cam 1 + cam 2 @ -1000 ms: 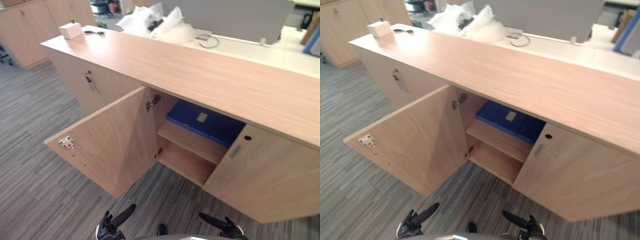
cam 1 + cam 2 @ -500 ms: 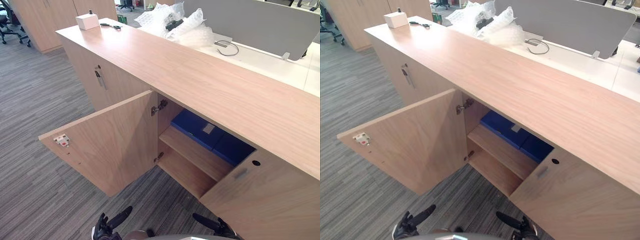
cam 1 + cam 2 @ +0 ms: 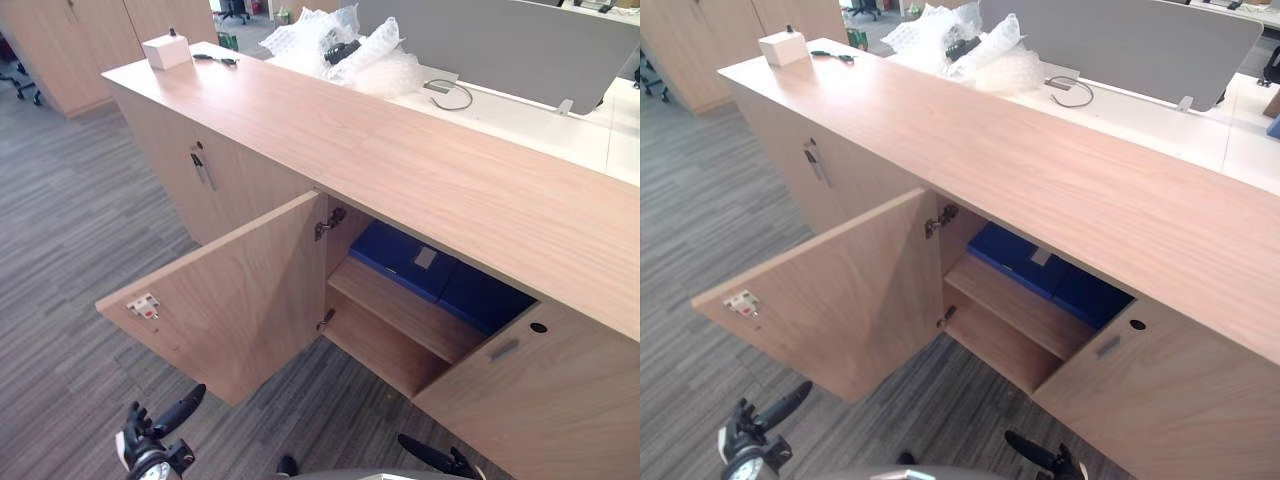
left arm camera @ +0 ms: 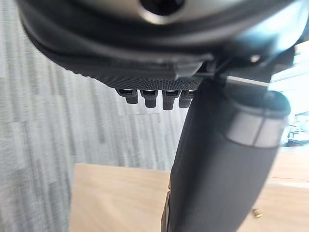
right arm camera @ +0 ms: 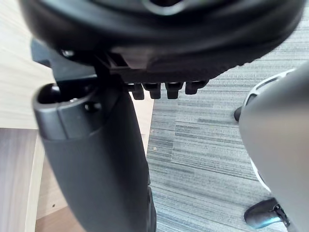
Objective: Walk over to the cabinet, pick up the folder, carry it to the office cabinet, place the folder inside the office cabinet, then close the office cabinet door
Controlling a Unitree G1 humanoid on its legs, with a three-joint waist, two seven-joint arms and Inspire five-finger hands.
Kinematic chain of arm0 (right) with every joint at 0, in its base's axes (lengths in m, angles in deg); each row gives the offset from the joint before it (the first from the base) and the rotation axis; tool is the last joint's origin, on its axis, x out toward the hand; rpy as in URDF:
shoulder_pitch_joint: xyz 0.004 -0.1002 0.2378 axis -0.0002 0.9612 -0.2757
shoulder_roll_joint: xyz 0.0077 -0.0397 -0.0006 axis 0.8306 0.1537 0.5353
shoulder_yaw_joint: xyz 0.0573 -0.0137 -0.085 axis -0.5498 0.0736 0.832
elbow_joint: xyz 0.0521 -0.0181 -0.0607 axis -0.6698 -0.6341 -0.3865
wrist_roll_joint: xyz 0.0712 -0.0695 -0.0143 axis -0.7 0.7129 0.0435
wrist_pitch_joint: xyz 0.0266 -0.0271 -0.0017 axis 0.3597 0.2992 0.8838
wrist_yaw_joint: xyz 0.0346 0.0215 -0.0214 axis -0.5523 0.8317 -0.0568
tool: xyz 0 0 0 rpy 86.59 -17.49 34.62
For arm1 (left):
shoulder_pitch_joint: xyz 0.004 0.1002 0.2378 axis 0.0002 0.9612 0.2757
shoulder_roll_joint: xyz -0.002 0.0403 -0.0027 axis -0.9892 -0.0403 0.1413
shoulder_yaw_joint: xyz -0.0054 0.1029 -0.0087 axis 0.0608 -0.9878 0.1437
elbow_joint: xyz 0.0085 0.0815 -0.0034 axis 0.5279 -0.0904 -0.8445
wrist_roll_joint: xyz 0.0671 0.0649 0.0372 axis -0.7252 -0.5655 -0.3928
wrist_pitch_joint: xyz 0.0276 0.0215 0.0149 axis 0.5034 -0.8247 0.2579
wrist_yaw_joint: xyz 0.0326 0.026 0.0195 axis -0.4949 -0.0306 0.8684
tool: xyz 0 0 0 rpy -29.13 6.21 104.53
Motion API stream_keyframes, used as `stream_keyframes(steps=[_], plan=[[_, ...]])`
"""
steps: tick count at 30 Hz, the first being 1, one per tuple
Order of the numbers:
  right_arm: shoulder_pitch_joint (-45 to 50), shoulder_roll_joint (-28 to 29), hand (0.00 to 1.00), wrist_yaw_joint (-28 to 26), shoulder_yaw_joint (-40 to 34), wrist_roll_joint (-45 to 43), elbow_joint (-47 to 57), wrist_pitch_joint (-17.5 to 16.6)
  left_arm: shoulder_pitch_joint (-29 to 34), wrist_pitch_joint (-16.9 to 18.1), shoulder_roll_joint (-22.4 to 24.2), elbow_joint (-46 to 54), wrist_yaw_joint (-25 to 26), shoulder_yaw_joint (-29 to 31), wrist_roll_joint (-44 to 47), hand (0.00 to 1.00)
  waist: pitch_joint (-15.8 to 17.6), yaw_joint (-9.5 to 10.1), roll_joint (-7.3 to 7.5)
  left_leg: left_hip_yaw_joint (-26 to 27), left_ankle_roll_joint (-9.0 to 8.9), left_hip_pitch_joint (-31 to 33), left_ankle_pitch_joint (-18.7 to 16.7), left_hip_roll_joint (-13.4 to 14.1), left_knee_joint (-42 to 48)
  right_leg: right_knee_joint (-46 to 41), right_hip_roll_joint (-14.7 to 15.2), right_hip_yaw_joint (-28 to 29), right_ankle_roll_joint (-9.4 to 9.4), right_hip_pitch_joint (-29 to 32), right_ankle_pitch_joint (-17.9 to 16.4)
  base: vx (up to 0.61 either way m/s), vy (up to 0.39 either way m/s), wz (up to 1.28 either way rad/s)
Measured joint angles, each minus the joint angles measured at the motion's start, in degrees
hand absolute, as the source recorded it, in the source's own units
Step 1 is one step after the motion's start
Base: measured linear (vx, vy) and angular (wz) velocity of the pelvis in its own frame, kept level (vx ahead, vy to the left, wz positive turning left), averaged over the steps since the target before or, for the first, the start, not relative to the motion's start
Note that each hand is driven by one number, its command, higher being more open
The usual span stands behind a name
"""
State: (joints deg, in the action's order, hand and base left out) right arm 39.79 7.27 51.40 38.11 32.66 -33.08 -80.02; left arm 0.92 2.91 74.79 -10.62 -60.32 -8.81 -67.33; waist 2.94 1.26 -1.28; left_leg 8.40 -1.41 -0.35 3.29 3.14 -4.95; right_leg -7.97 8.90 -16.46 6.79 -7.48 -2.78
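Dark left hand (image 3: 150, 443) hangs low before the open cabinet door (image 3: 240, 295), fingers relaxed, holding nothing. I judge the wooden door rigid and free-swinging on its hinges: push flat near its latch edge. The blue folder (image 3: 412, 262) lies flat on the upper shelf (image 3: 395, 308), stiff-looking, inside the door line. My right hand (image 3: 440, 462) hangs low, fingers loosely extended, empty.

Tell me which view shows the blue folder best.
The left eye view: the blue folder lies on the upper shelf, label visible. The right eye view shows nearly the same; wrist views face carpet.
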Motion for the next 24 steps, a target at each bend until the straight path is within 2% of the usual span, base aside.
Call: stream_keyframes(steps=[7, 9, 13, 16, 19, 22, 24], plan=[[0.61, -0.18, 1.00, -0.95, 0.09, -0.03, 0.55, 0.06, -1.80, -0.25, -2.57, 0.00, 0.57, 6.21, -2.82, 1.00, -0.40, 0.10, -0.28, 3.99, 0.33, -0.20, -0.24, -1.52, -0.40, 3.65, 1.36, 1.59, -0.27, 0.24, -0.15, -0.02, 0.013, -0.29], [0.81, -0.39, 1.00, -1.17, 0.08, -0.03, 0.51, 0.11, -1.79, -0.99, -2.79, -0.06, 0.50, 6.58, -4.90, 1.00, -0.63, 0.37, -0.16, 5.29, 0.31, -0.35, -0.25, -1.66, -0.44, 4.69, 1.38, 2.59, -0.72, 0.24, -1.31, -0.03, -0.075, -0.31], [0.92, -0.49, 1.00, -1.76, 0.07, -0.02, 0.28, 0.54, -2.40, -3.03, -4.22, -0.08, 0.24, 6.34, -10.89, 1.00, -1.05, 0.38, 0.50, 6.27, -0.27, -0.46, 0.03, -2.05, -0.51, 5.60, 1.64, 2.68, -0.38, -0.01, -4.55, -0.02, -0.127, -0.16], [0.90, -0.97, 1.00, -1.99, 0.02, -0.05, -0.34, 0.82, -4.96, -4.37, -7.27, -0.07, -0.15, 4.08, -15.90, 1.00, -1.14, 0.61, 0.27, 5.70, -1.22, -0.86, 0.39, -1.31, -0.52, 5.82, 0.87, 2.34, -0.85, -0.80, -5.81, -0.02, -0.110, 0.06], [0.98, -1.55, 1.00, -2.20, -0.01, -0.05, -0.94, 0.90, -8.23, -4.39, -12.82, -0.02, -0.14, 1.11, -19.08, 1.00, -1.39, 0.98, 0.51, 5.17, -2.08, -0.71, 0.48, -0.28, -0.52, 5.84, -0.35, 2.08, -1.58, -0.86, -6.40, 0.02, -0.086, 0.05], [1.00, -2.56, 1.00, -2.36, -0.04, -0.06, -1.90, 0.95, -9.89, -5.22, -18.16, 0.13, -0.05, -4.37, -21.66, 1.00, -1.45, 1.12, 0.68, 4.88, -2.42, -0.46, 0.37, -0.09, -0.49, 5.83, -0.68, 1.84, -1.76, -0.81, -6.70, 0.07, -0.043, 0.07], [1.25, -2.76, 1.00, -2.40, -0.04, -0.07, -2.26, 1.07, -10.38, -5.46, -19.97, 0.14, -0.03, -5.92, -21.82, 1.00, -1.29, 1.47, 0.95, 4.47, -2.50, -0.30, 0.34, -0.11, -0.35, 5.57, -0.90, 1.48, -1.75, -0.80, -6.70, 0.07, -0.011, 0.15]])
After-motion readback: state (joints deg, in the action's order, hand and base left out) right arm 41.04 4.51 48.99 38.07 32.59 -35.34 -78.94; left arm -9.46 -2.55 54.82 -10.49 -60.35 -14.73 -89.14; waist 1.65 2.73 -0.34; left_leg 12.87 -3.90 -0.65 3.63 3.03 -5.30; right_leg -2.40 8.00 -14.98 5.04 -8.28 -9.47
